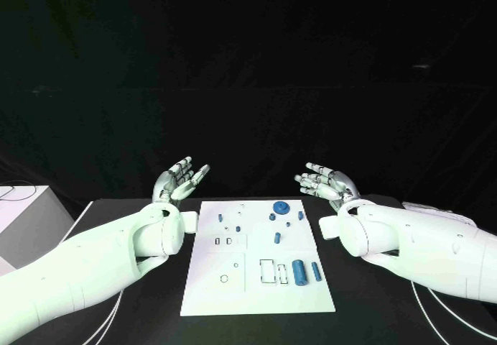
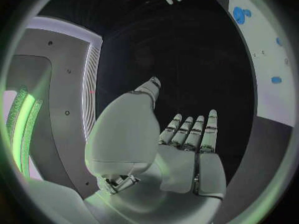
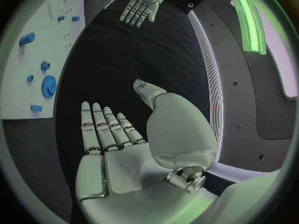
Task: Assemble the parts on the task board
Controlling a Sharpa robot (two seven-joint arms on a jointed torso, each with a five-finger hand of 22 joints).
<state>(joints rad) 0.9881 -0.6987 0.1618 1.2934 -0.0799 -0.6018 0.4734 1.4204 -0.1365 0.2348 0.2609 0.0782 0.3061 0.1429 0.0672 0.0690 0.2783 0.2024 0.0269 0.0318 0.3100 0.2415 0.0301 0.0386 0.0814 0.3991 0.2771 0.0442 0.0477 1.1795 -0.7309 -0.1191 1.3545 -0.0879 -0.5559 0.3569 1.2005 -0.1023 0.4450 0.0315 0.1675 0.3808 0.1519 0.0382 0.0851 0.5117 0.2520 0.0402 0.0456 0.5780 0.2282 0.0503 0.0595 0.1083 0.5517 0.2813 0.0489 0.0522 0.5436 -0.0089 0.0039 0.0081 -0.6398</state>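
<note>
Premises read as a robotics test lab, not a home or shop. A black-draped tabletop [image 1: 373, 316] stands against a black curtain backdrop [image 1: 248, 86] — a controlled staging. A white task board [image 1: 259, 295] with small blue parts [image 1: 299, 272] lies centred on it. Cables [image 1: 440, 316] trail across the cloth, and a white box [image 1: 26, 212] sits to one side.

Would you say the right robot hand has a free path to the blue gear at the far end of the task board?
Probably yes. The right robot hand is open and holds nothing, raised just beyond the task board. The blue gear lies near that far edge on its side, with only small parts around it and nothing over it.
</note>
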